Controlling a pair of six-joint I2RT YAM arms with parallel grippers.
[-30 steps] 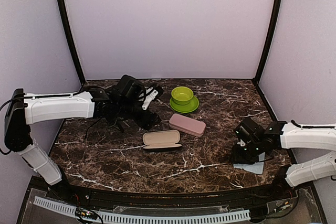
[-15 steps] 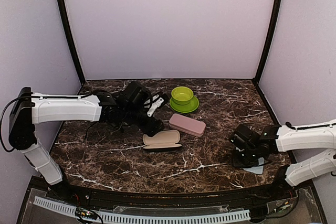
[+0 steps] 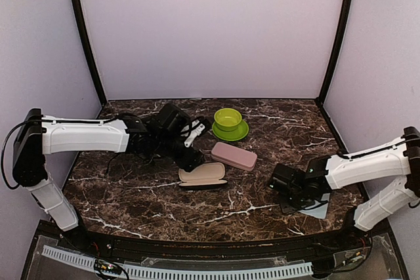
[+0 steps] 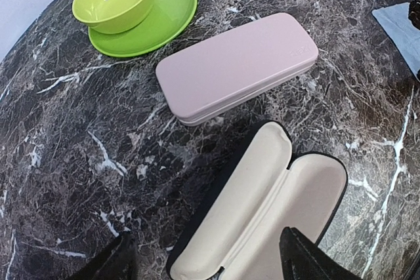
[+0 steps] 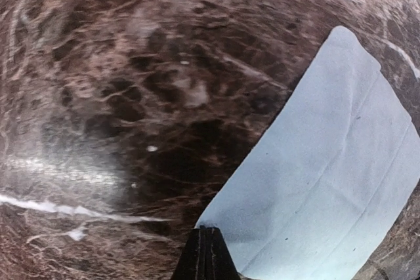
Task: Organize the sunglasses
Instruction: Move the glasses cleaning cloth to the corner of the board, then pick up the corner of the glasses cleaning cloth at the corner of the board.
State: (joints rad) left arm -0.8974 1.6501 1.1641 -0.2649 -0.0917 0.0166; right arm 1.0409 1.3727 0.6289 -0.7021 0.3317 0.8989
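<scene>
Two grippers differ: your left gripper [image 4: 207, 265] hangs with fingers spread over the open case [image 4: 275, 188], beside the pink case [image 4: 236, 67]. Your right gripper [image 5: 205, 254] is pressed together at the edge of the blue cloth [image 5: 328, 162]. Where the sunglasses lie, you cannot tell.

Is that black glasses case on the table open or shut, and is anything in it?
Open and empty: the black case lies with its lid swung back, both cream-lined halves bare.
</scene>
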